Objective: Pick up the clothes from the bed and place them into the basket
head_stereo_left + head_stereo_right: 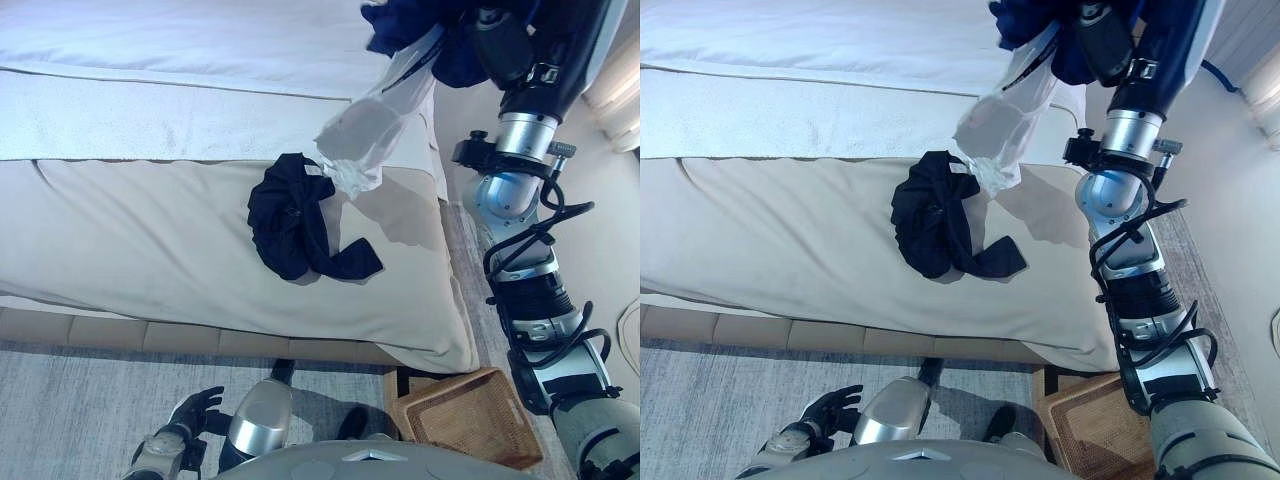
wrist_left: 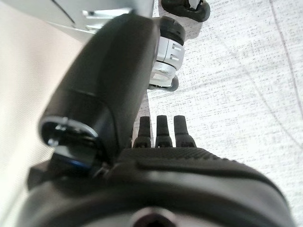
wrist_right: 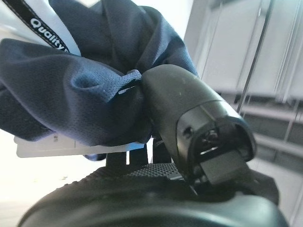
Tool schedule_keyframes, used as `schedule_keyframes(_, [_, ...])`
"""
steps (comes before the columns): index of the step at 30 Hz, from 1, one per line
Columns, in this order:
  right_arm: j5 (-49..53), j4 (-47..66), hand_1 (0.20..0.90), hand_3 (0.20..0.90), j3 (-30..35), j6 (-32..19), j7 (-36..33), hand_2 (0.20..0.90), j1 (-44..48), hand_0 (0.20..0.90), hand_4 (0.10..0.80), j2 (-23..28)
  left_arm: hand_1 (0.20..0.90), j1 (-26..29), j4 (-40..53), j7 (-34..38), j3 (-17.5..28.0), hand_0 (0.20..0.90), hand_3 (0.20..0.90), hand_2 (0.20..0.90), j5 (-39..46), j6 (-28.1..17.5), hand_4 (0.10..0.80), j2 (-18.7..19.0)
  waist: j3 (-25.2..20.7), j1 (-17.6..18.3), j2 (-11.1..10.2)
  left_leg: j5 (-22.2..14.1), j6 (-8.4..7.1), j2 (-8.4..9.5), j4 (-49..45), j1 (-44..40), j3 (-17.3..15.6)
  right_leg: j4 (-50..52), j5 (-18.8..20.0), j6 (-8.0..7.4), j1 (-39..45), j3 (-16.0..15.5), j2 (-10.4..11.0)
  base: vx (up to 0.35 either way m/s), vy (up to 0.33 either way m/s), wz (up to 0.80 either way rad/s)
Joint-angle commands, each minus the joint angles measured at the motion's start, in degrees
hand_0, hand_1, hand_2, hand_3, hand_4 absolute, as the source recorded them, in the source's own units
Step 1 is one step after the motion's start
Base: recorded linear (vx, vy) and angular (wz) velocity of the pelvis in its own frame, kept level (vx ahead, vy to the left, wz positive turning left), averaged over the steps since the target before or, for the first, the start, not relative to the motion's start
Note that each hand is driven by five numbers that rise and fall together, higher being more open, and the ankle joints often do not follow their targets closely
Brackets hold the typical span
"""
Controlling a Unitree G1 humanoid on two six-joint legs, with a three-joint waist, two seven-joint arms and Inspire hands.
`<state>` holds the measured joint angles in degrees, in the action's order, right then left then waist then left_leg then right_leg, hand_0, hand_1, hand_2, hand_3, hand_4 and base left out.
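My right hand (image 1: 503,45) is raised high above the bed's right edge, its thumb (image 3: 189,118) and fingers curled round a navy blue garment (image 3: 71,80). From that garment (image 1: 400,25) a pale, see-through piece (image 1: 365,130) hangs down towards the bed. A black garment (image 1: 295,215) lies crumpled on the beige cover (image 1: 150,240), just left of and below the hanging piece. The woven basket (image 1: 470,415) stands on the floor by the bed's near right corner. My left hand (image 1: 192,410) hangs low at the lower left, fingers (image 2: 161,135) relaxed and holding nothing.
The bed fills most of the view, with a white sheet (image 1: 200,50) at the far side and a padded base (image 1: 150,335) along the near edge. A grey carpet (image 1: 80,410) lies in front. A curtain (image 1: 620,90) shows at the far right.
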<state>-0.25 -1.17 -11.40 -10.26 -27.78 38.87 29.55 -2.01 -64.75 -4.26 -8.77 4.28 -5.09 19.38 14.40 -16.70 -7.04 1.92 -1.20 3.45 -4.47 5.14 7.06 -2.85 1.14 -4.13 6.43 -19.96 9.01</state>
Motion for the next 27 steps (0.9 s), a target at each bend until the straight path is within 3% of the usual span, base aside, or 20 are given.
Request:
schedule_keyframes(1, [-4.62,-4.2,0.716,0.686,-9.44,16.2,19.72,0.716,6.01,0.716,0.586,8.9,0.9,-1.45,1.29,-1.74,-1.59,0.9,0.9,0.9,-1.77,0.83,0.8,1.18,-6.61,-1.34,1.49,-3.05,2.17,-0.5,7.88,-6.77,0.81,6.25,-2.01,-2.63,-0.85,-2.32,1.12,-0.028,-0.068,0.02])
schedule_keyframes(2, [-3.09,-6.05,0.9,0.9,-10.84,19.45,25.09,0.9,5.59,0.9,0.8,10.64,0.9,-1.41,2.26,-1.58,-1.6,0.9,0.9,0.9,-1.05,1.62,0.8,1.73,-6.56,-1.04,1.04,-2.93,2.18,-0.77,7.72,-6.32,0.61,5.93,-2.01,-2.63,-1.01,-2.41,0.92,-0.055,-0.09,0.05])
schedule_keyframes(4, [2.8,-7.67,0.9,0.9,-12.26,21.88,29.4,0.9,5.52,0.9,0.8,12.5,0.9,-0.75,2.86,-1.43,-1.64,0.9,0.9,0.9,0.06,2.62,0.8,2.4,-6.31,-0.71,0.37,-2.77,2.09,-1.16,7.78,-6.12,0.33,5.49,-1.89,-2.71,-0.92,-2.45,0.65,-0.043,-0.053,0.12])
schedule_keyframes(11, [22.94,-19.3,0.9,0.9,-10.22,28.87,44.09,0.9,6.19,0.9,0.8,5.45,0.9,0.7,2.08,-2.11,-1.92,0.9,0.9,0.9,-1.2,3.26,0.8,4.21,-5.05,-2.01,-0.67,-2.18,1.55,-0.92,8.0,-6.29,1.16,5.55,-1.88,-2.49,0.45,-3.98,0.61,-0.002,-0.013,0.03])
schedule_keyframes(12, [23.64,-20.45,0.3,0.2,-11.68,28.24,41.89,0.3,6.15,0.3,0.1,5.41,0.9,0.51,2.63,-2.38,-2.08,0.9,0.9,0.9,-1.71,3.5,0.8,4.63,-4.85,-2.57,-0.73,-1.87,1.42,-0.97,8.06,-6.2,1.47,5.48,-1.92,-2.61,0.64,-4.34,0.5,-0.006,-0.025,0.03])
schedule_keyframes(15, [29.21,-21.71,0.3,0.2,-10.85,27.18,41.46,0.3,7.24,0.3,0.1,4.93,0.9,-0.28,3.35,-2.15,-2.48,0.9,0.9,0.9,-1.37,3.19,0.8,4.63,-4.75,-2.95,-0.66,-1.75,1.33,-1.02,8.04,-6.3,1.65,5.54,-2.03,-2.58,0.8,-4.48,0.41,0.004,0.006,0.1])
schedule_keyframes(18, [27.2,-22.44,0.3,0.2,-9.06,24.76,39.92,0.3,7.87,0.3,0.1,3.88,0.9,-0.56,3.6,-2.05,-2.58,0.9,0.9,0.9,-1.45,3.02,0.8,4.49,-4.79,-3.27,-0.58,-1.71,1.29,-0.87,8.08,-6.14,1.76,5.47,-1.86,-2.62,0.78,-4.61,0.48,0.01,0.011,0.1])
schedule_keyframes(27, [27.24,-20.19,0.3,0.2,-7.64,23.8,35.88,0.3,8.03,0.3,0.1,2.84,0.9,-1.39,3.35,-1.69,-2.89,0.9,0.9,0.9,-1.08,1.92,0.8,3.62,-4.76,-3.1,-0.01,-1.79,1.43,-0.85,7.98,-6.32,1.2,5.86,-2.15,-2.67,0.69,-4.53,0.7,0.008,0.016,-0.02])
